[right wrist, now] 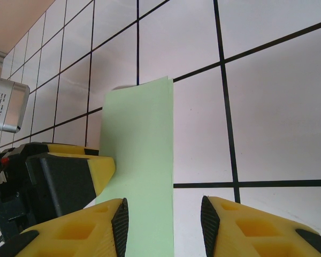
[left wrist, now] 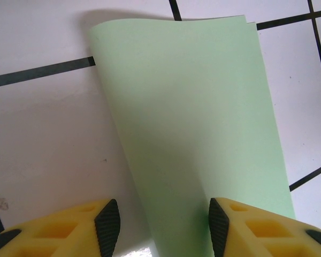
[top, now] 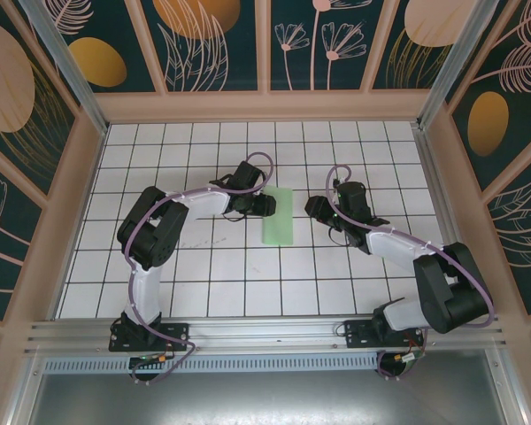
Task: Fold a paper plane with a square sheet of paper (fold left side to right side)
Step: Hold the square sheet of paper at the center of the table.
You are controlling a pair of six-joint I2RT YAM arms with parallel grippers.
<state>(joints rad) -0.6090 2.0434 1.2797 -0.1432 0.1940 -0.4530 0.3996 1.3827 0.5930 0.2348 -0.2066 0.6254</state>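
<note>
Mint-green and doubled over into a narrow strip, the square sheet of paper is laid flat on the white tiled table, midway between the two arms. The left gripper is set at the strip's left edge, its jaws parted, with the paper's rounded fold seen running between the yellow fingers. The right gripper is held just beside the right edge, jaws likewise parted, nothing being pinched.
</note>
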